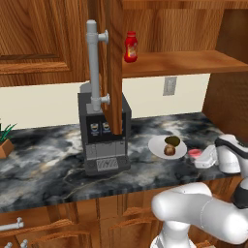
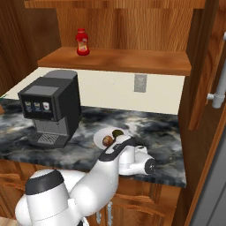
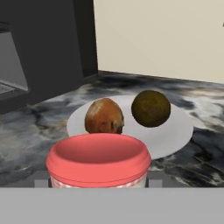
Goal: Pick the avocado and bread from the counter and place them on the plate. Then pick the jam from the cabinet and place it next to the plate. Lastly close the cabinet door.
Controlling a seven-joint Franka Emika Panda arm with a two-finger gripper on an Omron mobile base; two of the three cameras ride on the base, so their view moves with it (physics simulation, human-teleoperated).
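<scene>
Jam [image 3: 98,161] close-up in hand view, plate [image 3: 179,131] behind.

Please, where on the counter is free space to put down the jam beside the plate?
The jam sits in the gripper, near the plate. Bare counter lies between plate and wall, toward the right. It is crowded on the plate's left by the coffee machine.

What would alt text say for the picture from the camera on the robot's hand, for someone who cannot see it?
A squat jar with a pink-red lid sits close up at the bottom, between the gripper fingers. Behind it, a flat round white plate on dark veined marble counter holds a brown rounded bread lump and a dark olive-green avocado.
</scene>
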